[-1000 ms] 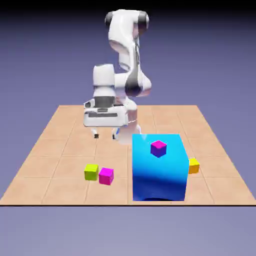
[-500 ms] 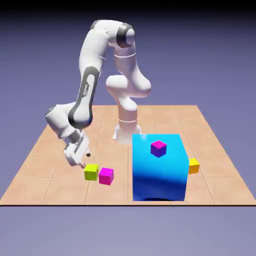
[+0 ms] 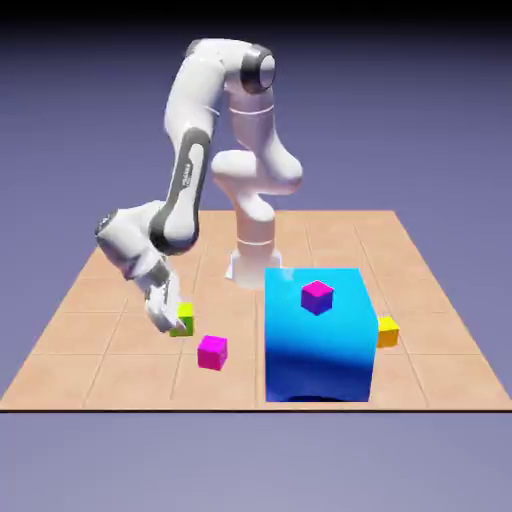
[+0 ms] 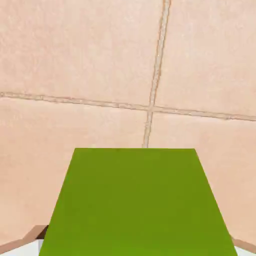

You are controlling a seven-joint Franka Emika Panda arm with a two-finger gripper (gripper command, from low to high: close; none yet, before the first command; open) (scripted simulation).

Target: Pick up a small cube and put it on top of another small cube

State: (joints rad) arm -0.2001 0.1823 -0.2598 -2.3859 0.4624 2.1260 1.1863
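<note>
Exterior view: a tan tiled table (image 3: 340,240) before a blue-violet backdrop. The gripper (image 3: 172,322) is clamped on 1 green cube (image 3: 184,320), near 1 magenta cube (image 3: 212,353). 1 large blue block (image 3: 318,345) bears 1 smaller magenta cube (image 3: 317,297); 1 orange cube (image 3: 387,332) sits beside it.

Hand view: the green cube fills the lower middle, between the fingers, above tile seams.

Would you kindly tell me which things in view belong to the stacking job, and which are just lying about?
Part of the job:
- green cube, between the fingertips
- gripper, closed on it

Candidates as base or bystanders, unclear which:
- magenta cube on the table
- magenta cube on the blue block
- blue block
- orange cube
</note>
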